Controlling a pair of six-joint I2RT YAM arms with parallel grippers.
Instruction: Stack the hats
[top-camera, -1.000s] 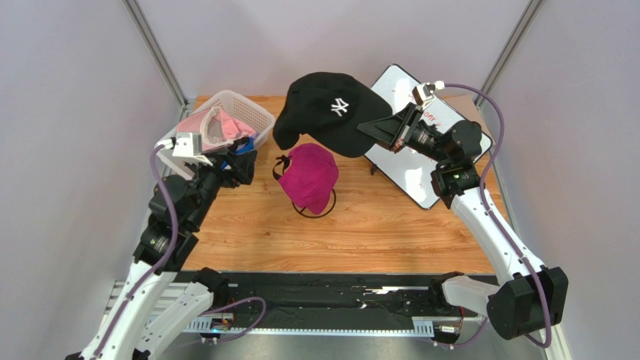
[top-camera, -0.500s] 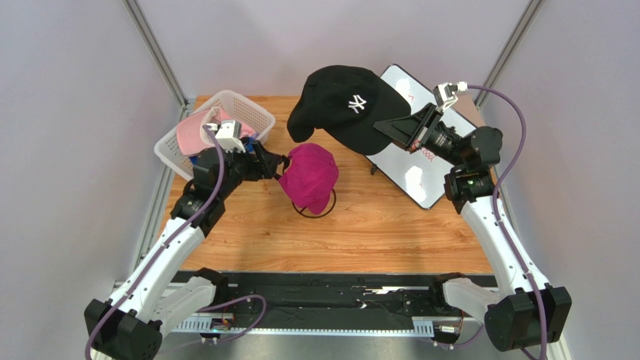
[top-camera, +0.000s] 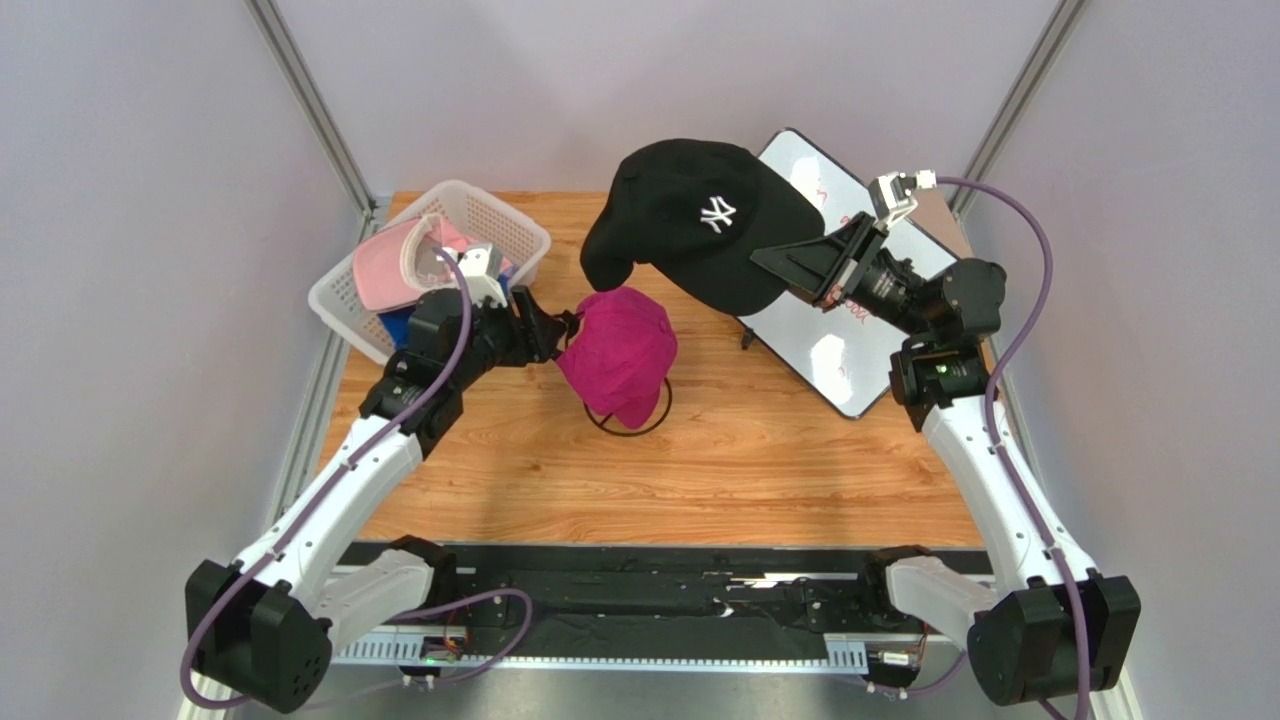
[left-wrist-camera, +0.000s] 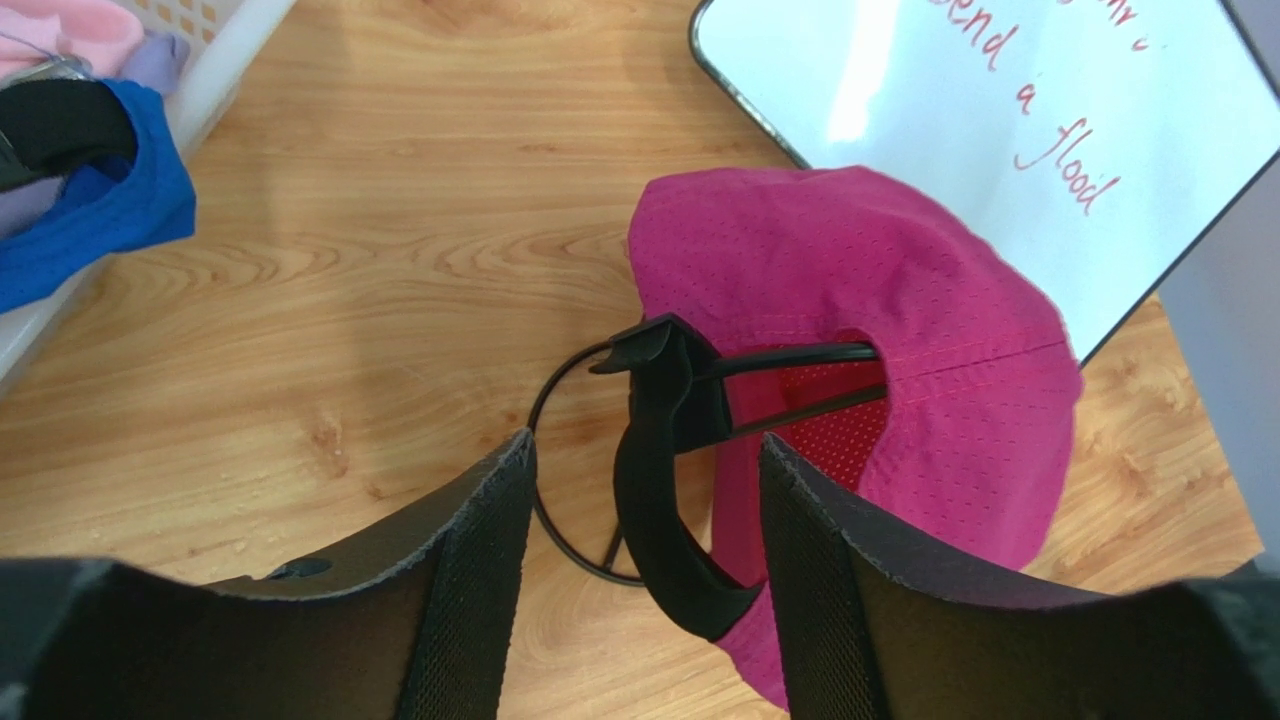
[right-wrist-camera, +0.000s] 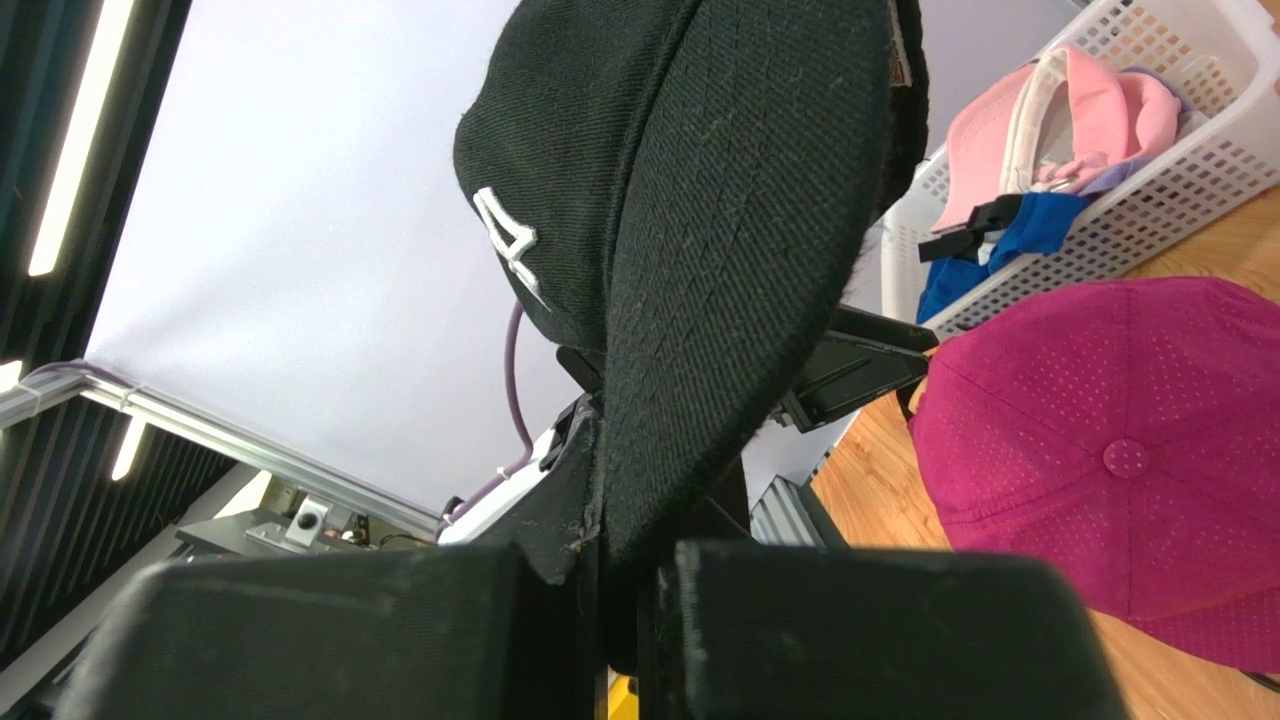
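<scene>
Black cap (top-camera: 691, 218) hangs clenched in right jaws; parted left jaws straddling magenta cap's (left-wrist-camera: 887, 300) strap (left-wrist-camera: 661, 480) could unseat it.

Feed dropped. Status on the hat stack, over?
Right gripper shut on black NY cap brim, aloft. Left gripper open, straddling magenta cap's strap. Nothing between caps.

The magenta cap (left-wrist-camera: 902, 300) is seen as matt, perforated cloth, the black cap (right-wrist-camera: 721, 225) as matt woven twill. Grained wood is shown by the table (left-wrist-camera: 391, 225), white plastic lattice by the basket (top-camera: 504, 225), gloss by the whiteboard (left-wrist-camera: 962, 90), thin black wire by the stand (left-wrist-camera: 796, 357).
</scene>
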